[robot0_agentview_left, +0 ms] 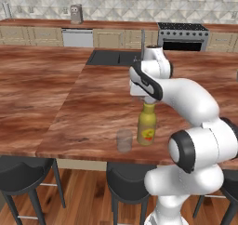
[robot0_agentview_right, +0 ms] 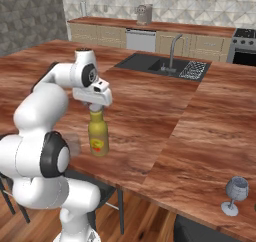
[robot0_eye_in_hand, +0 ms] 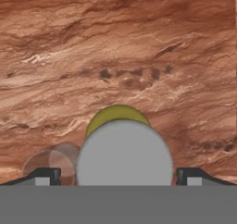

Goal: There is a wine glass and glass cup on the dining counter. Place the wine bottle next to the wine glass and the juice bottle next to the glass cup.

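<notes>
The juice bottle (robot0_agentview_left: 147,126) stands upright on the dining counter (robot0_agentview_left: 93,103), near its front edge, with the glass cup (robot0_agentview_left: 124,140) just beside it; a narrow gap seems to separate them. The gripper (robot0_eye_in_hand: 118,177) sits directly above the bottle, looking straight down its long axis: in the hand view the grey cap fills the space between the two fingertips (robot0_eye_in_hand: 46,176), which stand wide on either side and appear clear of it, so the hold looks let go. From the bottle, the wine glass (robot0_agentview_right: 235,194) is well apart, far along the same counter edge. As I judge it, the juice half is placed, and a straight lift along the bottle's axis would clear the neck without tipping it toward the cup.
</notes>
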Controlling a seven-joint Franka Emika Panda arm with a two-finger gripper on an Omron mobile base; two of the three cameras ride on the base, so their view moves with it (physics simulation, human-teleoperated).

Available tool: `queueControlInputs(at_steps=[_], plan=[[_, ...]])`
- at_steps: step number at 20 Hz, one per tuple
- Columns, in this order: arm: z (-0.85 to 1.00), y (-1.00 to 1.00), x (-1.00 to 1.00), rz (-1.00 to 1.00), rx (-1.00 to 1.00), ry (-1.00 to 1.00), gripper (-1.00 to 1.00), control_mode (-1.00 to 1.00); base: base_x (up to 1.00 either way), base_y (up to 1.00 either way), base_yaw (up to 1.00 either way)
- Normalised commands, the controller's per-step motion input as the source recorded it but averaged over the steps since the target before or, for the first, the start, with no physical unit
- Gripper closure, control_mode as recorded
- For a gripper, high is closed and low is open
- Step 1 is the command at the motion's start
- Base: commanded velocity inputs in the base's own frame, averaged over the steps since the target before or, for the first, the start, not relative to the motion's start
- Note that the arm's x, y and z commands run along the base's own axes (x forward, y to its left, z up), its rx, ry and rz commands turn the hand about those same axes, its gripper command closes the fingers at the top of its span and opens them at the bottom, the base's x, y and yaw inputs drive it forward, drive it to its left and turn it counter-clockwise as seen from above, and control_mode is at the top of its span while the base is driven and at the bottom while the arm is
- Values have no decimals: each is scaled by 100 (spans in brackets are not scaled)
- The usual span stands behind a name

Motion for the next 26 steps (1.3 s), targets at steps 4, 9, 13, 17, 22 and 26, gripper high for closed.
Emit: queueControlInputs(at_steps=[4,9,13,17,22,26], plan=[[38,5,0,0,0,-7,-100,-100,0,0,0],[34,0,-12,0,0,-10,-100,-100,0,0,0],[15,-1,-47,0,0,-12,-100,-100,0,0,0],[0,-1,-77,0,0,-25,-100,-100,0,0,0],[-4,0,-85,0,0,-33,-100,-100,0,0,0],[-1,0,-81,0,0,-30,-100,-100,0,0,0]])
